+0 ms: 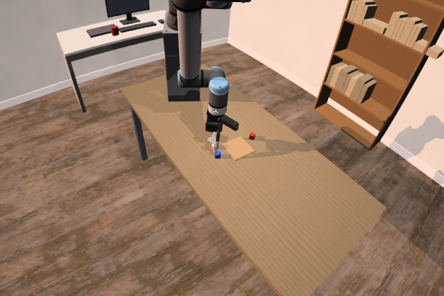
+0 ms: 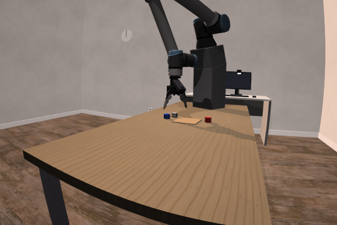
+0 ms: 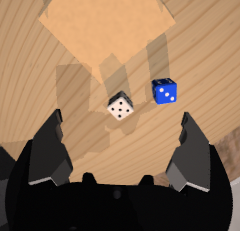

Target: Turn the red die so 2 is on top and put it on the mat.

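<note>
The red die (image 1: 252,136) (image 2: 207,119) is a cube, so it has no long axis. It sits flat on the tabletop (image 1: 286,195) (image 2: 163,162) (image 3: 210,51), just beside the mat (image 1: 238,148) (image 2: 187,120) (image 3: 105,26) and off it. In the exterior view a vertical edge of it is turned roughly toward the camera; its pips are too small for me to read which number is up.

From my gripper (image 1: 215,145) (image 2: 175,107) (image 3: 121,111), the red die lies across the mat, well apart, and outside the wrist view. The gripper is wide open with nothing in its grasp, hanging above the tabletop, fingers pointing down.

My arm (image 1: 189,41) (image 2: 163,23) bends high at the elbow, its forearm dropping steeply to the wrist.

Near the open fingers are the white die (image 2: 174,115) (image 3: 120,106), a five-pip face toward the wrist camera, and the blue die (image 1: 217,154) (image 2: 166,116) (image 3: 165,91), showing three pips there. They stand apart from each other, both off the mat.
</note>
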